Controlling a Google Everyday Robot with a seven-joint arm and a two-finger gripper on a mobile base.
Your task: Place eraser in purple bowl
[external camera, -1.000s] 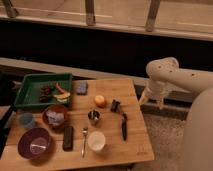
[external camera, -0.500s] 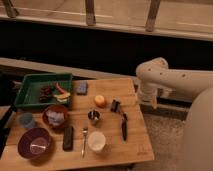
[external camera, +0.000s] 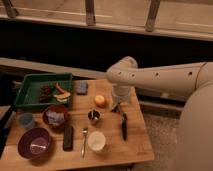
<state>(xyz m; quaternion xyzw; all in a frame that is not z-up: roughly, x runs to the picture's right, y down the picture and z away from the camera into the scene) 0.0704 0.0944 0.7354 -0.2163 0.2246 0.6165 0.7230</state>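
Risks: the gripper hangs over the right half of the table, between the orange and the knife, jaws spread, holding nothing. The path to the eraser crosses the metal cup, spoon and white cup, so a low sweep would likely knock them. The knife is dark too, so a mispick is possible. The eraser lies flat front-left, well apart from the gripper, just right of the purple bowl.

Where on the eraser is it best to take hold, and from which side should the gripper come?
Probably across the narrow middle of the eraser, straight from above: it lies flat, with the purple bowl and cutlery close beside its long sides. The gripper, open, hangs by the orange.
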